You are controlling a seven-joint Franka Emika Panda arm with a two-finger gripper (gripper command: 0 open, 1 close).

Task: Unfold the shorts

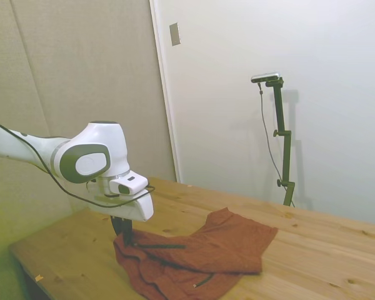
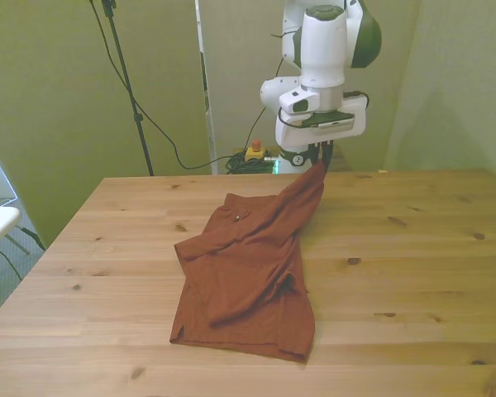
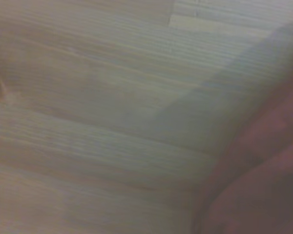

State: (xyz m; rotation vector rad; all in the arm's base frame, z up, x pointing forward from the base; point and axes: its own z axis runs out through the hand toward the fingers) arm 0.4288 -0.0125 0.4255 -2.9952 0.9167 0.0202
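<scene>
Rust-brown shorts (image 2: 244, 273) lie rumpled mid-bench (image 2: 413, 273), one corner lifted toward the far edge, pinched in the pincer (image 2: 321, 162).

A pale wooden tabletop (image 1: 325, 250) of knotted planks fills the room's middle. In the side view, a beige panelled wall (image 1: 81, 69) meets a white wall (image 1: 287, 50) bearing a small grey switch plate (image 1: 175, 34). In the front view, cables (image 2: 231, 161) lie on the floor behind.
</scene>
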